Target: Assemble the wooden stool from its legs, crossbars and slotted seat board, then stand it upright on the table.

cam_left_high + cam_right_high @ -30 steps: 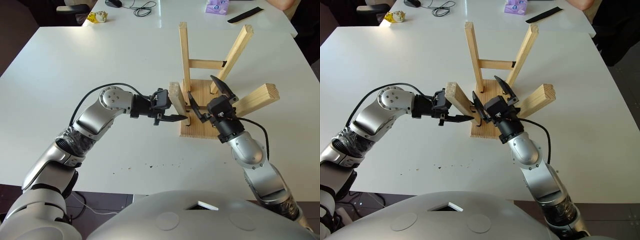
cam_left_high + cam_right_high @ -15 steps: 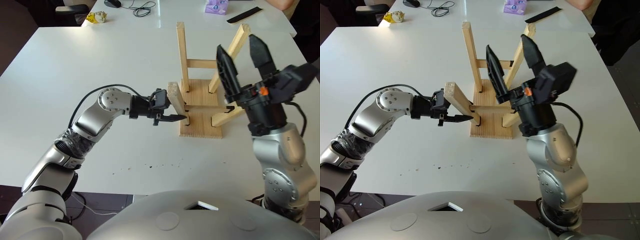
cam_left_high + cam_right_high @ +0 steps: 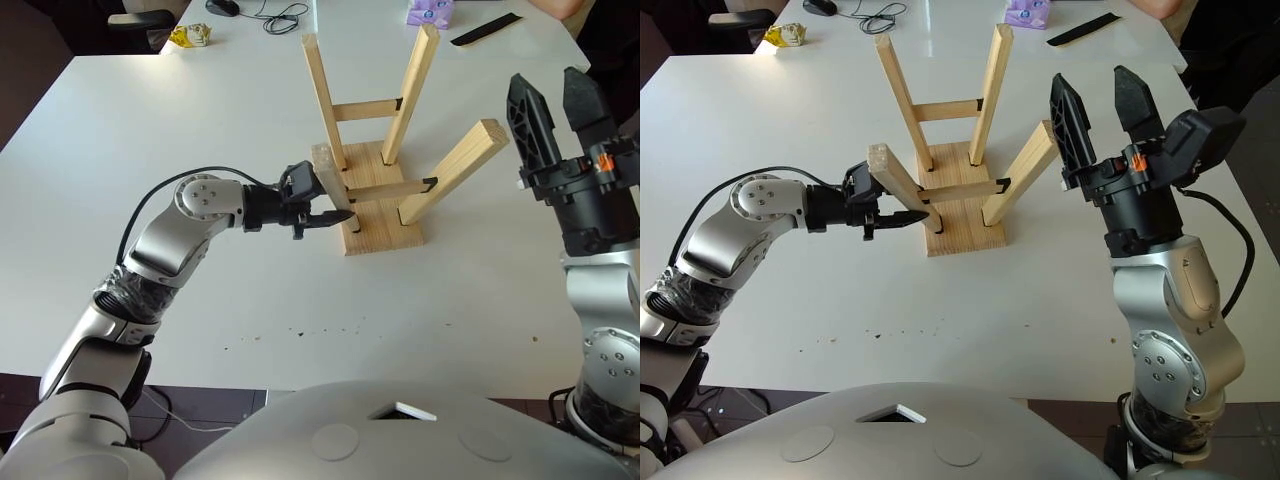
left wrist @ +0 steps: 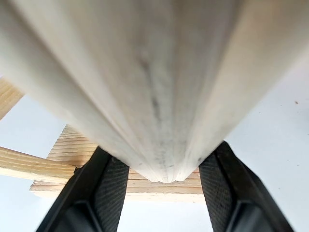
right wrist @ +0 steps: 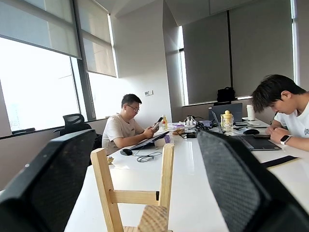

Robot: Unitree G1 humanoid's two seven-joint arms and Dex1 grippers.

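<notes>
Left pincer [image 3: 342,217] around stool leg [image 3: 327,174], maybe against seat board [image 3: 386,233] beyond.

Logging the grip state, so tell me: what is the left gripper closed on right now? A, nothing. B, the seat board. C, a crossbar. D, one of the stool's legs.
D: the left gripper clamps the nearest leg, and the left wrist view shows its fingers on both sides of the wood.
</notes>
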